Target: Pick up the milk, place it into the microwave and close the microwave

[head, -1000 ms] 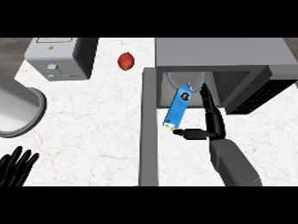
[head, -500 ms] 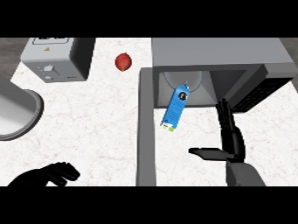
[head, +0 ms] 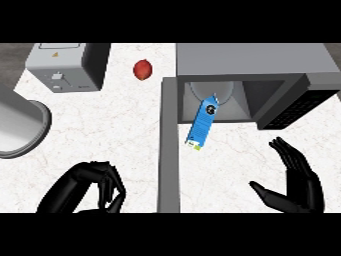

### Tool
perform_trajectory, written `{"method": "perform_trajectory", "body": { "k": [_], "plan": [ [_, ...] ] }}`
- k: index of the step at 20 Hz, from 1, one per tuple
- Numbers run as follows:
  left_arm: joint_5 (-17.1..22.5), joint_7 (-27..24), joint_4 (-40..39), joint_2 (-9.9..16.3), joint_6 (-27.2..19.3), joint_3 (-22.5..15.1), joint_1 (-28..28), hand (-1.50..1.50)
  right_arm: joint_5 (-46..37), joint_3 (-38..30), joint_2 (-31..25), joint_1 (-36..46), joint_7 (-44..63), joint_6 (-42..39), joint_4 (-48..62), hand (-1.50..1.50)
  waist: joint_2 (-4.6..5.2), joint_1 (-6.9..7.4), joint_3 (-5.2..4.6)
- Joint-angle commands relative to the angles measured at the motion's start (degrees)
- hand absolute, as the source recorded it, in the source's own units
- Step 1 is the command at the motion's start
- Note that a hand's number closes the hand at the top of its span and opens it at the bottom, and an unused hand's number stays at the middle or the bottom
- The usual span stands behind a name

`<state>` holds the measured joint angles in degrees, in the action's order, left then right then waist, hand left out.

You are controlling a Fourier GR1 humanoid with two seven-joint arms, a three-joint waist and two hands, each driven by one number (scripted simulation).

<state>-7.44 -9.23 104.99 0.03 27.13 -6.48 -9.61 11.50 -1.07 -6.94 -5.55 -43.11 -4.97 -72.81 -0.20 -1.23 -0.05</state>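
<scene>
The blue milk carton (head: 204, 122) lies tilted in the mouth of the open microwave (head: 250, 62), its white-capped top toward the round plate inside and its lower end sticking out over the counter. My right hand (head: 295, 182) is open at the lower right, fingers straight and thumb spread, apart from the carton and below the microwave's dark control panel. My left hand (head: 92, 187) shows at the lower left with its fingers curled and nothing in it. The microwave door (head: 170, 150) stands swung open, seen edge-on as a grey bar between my two hands.
A grey toaster (head: 64, 67) stands at the back left. A red apple (head: 143, 69) lies between it and the microwave. A large grey cylinder (head: 9, 125) lies at the left edge on the white marble counter (head: 106, 130).
My right hand let go of the milk carton and drew back toward the lower right, opening its fingers. My left hand moved further into view at the lower left and curled its fingers.
</scene>
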Motion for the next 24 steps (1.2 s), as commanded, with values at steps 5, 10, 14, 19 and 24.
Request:
{"method": "perform_trajectory", "body": {
  "k": [5,10,14,19,24],
  "plan": [
    [-4.95,-0.60,-14.36,-0.03,-10.64,-11.15,14.20,1.50,5.33,-3.62,-4.32,-8.96,6.87,-2.26,-15.44,-1.50,0.19,0.24,0.01],
    [-7.29,-3.40,-23.56,-0.02,-20.20,-19.90,23.08,1.50,3.59,-3.98,-7.48,-12.26,6.37,-3.95,-20.51,-1.50,0.24,-0.46,-0.01],
    [-3.81,1.09,-29.65,-0.02,-23.38,-27.22,27.67,1.50,6.41,-6.94,-7.43,-6.08,9.31,-2.85,-19.77,-1.50,0.32,0.15,0.03],
    [5.34,3.44,-40.04,-0.01,-36.67,-38.09,36.83,1.50,6.15,-4.57,-7.91,-9.37,9.80,-5.49,-25.61,-1.50,0.63,-2.03,-0.03],
    [12.76,2.39,-48.36,-0.01,-38.27,-44.66,42.18,1.50,10.06,-4.97,-11.02,-8.71,16.50,-7.59,-32.23,-1.50,0.92,-3.80,-0.11]
  ]
}}
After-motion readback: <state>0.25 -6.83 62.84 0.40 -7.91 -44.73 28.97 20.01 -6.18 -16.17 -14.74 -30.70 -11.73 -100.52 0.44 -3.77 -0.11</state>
